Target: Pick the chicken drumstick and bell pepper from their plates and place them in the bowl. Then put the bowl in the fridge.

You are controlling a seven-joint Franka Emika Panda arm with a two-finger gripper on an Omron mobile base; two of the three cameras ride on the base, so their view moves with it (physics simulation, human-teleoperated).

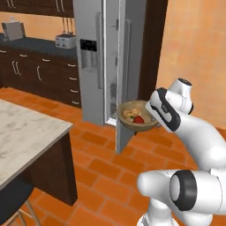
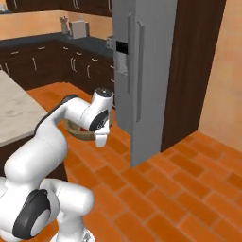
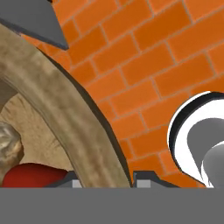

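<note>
My gripper [image 3: 105, 179] is shut on the thick rim of the wooden bowl [image 1: 132, 118], holding it in the air above the brick floor. In the bowl lie the golden-brown chicken drumstick [image 1: 129, 114] and the red bell pepper [image 1: 139, 119]. The hand view shows the bowl rim [image 3: 57, 109] between my fingertips, with the pepper [image 3: 30, 175] and the drumstick [image 3: 8, 146] inside. The bowl hangs just in front of the grey fridge [image 1: 90, 62], whose right door stands open, showing pale shelves. From the right, the bowl [image 2: 74, 128] is partly hidden behind my forearm. The plates are out of view.
A marble-topped island [image 1: 26, 132] with a dark stool [image 1: 13, 198] stands at the left. Dark cabinets and a counter with a toaster [image 1: 65, 42] run along the back wall. The fridge's right door [image 1: 126, 88] juts out edge-on beside the bowl. A dark wooden panel [image 2: 194, 71] flanks the fridge.
</note>
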